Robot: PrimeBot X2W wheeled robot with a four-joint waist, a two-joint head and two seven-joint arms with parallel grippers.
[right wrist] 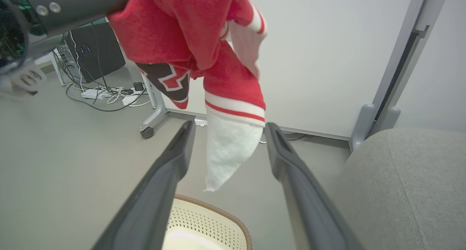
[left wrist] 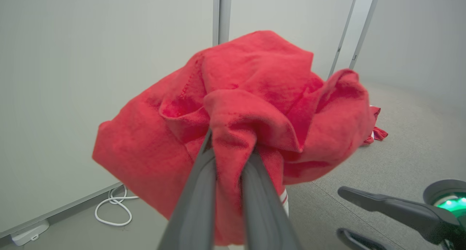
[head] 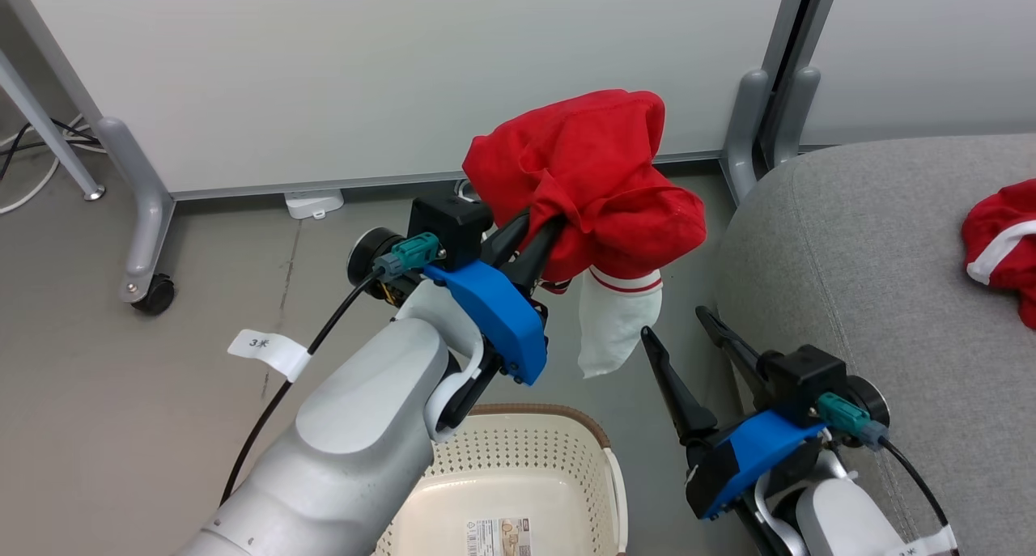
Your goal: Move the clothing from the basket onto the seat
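Head view: left claw [head: 544, 231] clamps a bunched red shirt [head: 591, 192], held high above the basket [head: 518, 414], while the right claw [head: 673, 323] gapes wide, empty. Looks mid-carry; next it needs swinging over the sofa seat [head: 858, 256] and letting go.

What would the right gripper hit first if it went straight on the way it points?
Probably the white sleeve of the red garment hanging from the left gripper; depth is unclear.

Grips a crumpled bright red soft fabric garment [left wrist: 255, 97] tight in the left hand [left wrist: 231, 148], held up before pale wall panels [left wrist: 91, 79]. Shows the right hand [left wrist: 342, 213] parted at lower right, by a large grey fabric-upholstered sofa cushion [left wrist: 400, 151].
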